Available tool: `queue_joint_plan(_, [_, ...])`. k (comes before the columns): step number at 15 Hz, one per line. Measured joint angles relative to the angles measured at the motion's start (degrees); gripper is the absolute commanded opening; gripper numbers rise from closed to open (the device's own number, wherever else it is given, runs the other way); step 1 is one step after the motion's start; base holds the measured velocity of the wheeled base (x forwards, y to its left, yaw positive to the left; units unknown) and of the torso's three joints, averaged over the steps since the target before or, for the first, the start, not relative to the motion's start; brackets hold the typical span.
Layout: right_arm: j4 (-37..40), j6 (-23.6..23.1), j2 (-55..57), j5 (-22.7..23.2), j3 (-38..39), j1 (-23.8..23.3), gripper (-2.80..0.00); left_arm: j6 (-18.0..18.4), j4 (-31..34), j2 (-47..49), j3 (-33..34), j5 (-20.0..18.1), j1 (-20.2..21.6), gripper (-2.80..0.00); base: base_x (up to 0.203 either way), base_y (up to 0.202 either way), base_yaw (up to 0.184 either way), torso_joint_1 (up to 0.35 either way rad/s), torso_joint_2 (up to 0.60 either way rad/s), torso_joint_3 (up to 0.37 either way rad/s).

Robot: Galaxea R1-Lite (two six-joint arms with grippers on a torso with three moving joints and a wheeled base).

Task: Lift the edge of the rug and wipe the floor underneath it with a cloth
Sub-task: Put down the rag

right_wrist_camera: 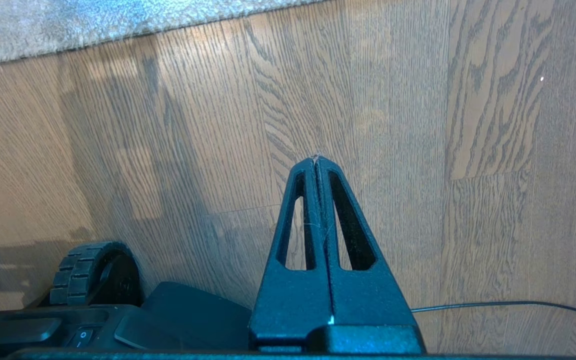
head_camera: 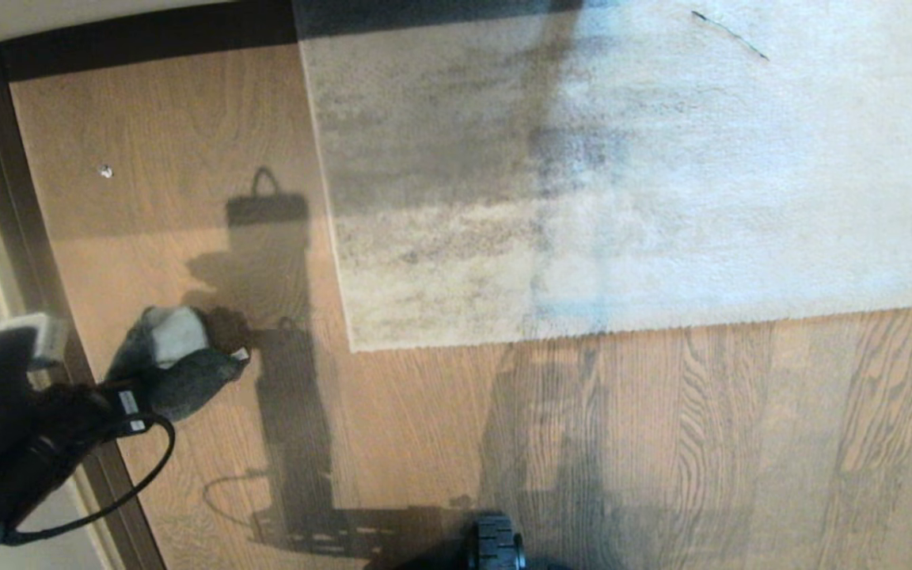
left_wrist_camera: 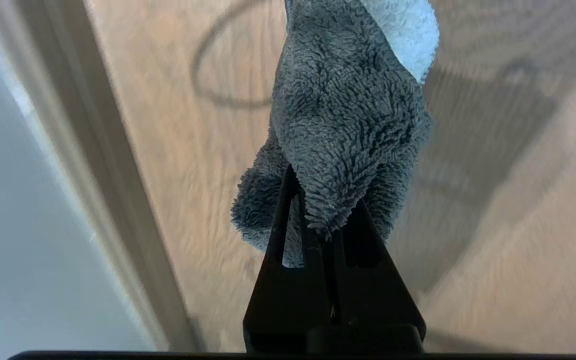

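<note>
The left claw (left_wrist_camera: 318, 200) is closed on the fluffy grey terry cloth (left_wrist_camera: 348, 130), whose upper part is cut off; the right claw (right_wrist_camera: 317, 159) is closed and empty.

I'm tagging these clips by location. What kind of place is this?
Probably a room in a home: wood-plank floor, a pale grey rug lying on it, and a dark skirting strip along the wall.

Left arm low at head view's left edge, left gripper (left_wrist_camera: 318, 220) reaching forward, fingers pinched tight on the cloth (left_wrist_camera: 348, 125). Right gripper (right_wrist_camera: 318, 162) parked, pointing down over the floor (right_wrist_camera: 468, 225), fingers pressed together, empty, beside the robot's base wheel (right_wrist_camera: 88, 272).
</note>
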Motion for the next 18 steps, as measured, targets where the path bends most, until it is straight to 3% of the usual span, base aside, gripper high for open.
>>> queue_joint_plan(3, [0.0, 0.0, 0.0, 0.0, 0.0, 0.0, -2.8, 0.0, -10.1, 7.2, 0.0, -0.3, 0.4, -2.8, 0.0, 0.0, 0.0, 0.0, 0.0, 0.0])
queue_joint_plan(6, [0.0, 0.0, 0.0, 0.0, 0.0, 0.0, -2.8, 0.0, -16.0, 12.0, -0.2, -0.2, 0.6, -2.8, 0.0, 0.0, 0.0, 0.0, 0.0, 0.0])
queue_joint_plan(7, [0.0, 0.0, 0.0, 0.0, 0.0, 0.0, -2.8, 0.1, -17.8, 13.3, -0.3, -0.1, 0.6, 0.0, 0.0, 0.0, 0.0, 0.0, 0.0, 0.0])
queue_joint_plan(14, [0.0, 0.0, 0.0, 0.0, 0.0, 0.0, -2.8, 1.1, -21.5, 16.5, 0.3, -0.1, 1.2, 0.0, 0.0, 0.0, 0.0, 0.0, 0.0, 0.0])
queue_joint_plan(18, [0.0, 0.0, 0.0, 0.0, 0.0, 0.0, -2.8, -0.6, -21.5, 16.5, 0.3, -0.2, 1.3, 0.0, 0.0, 0.0, 0.0, 0.0, 0.0, 0.0])
